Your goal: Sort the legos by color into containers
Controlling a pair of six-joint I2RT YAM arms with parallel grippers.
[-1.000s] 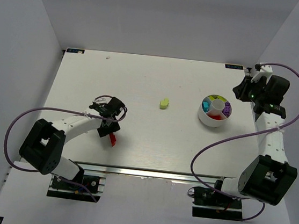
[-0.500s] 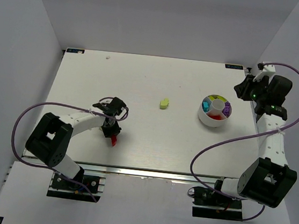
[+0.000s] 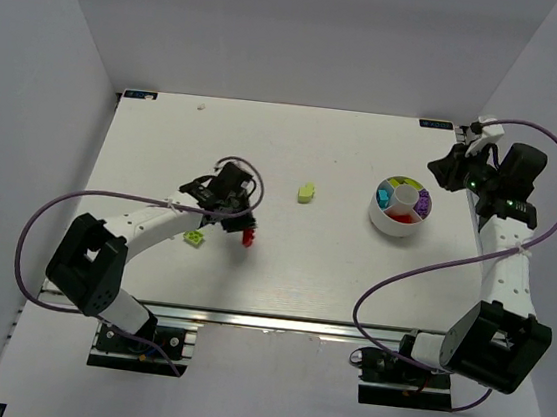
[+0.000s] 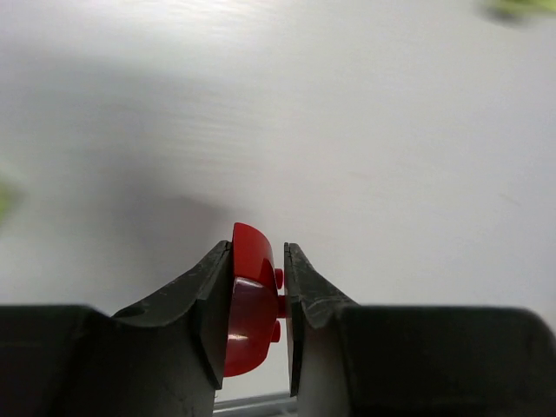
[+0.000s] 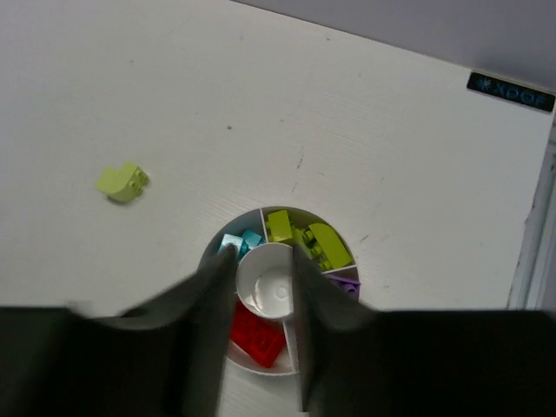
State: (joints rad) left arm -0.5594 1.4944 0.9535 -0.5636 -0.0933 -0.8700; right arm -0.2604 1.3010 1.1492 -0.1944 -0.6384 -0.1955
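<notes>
Here, my left gripper pinches a glossy red plastic brick, well to the left of the round white divided plastic bowl and nearer the arm bases than it. In the left wrist view the two dark fingers press on the glossy red plastic brick from both sides. Its top is smoothly rounded and catches the light, and three small studs face the right-hand finger. It is held clear of the white table.

A lime-green plastic brick lies alone on the table between the held piece and the bowl, slightly farther from the bases than either. A second lime-green brick sits farther left still, just beside the left forearm.

My right gripper hangs just beyond the bowl's right side. From the right wrist camera its fingers show as blurred dark shapes standing apart, with nothing between them, framing the bowl's bare round centre cup. Around that cup the wedges are already sorted: cyan bricks at upper left, lime-green bricks at the top, a purple brick at right, and a red brick at the bottom. The lone lime-green plastic brick shows well to the bowl's left in this view.
</notes>
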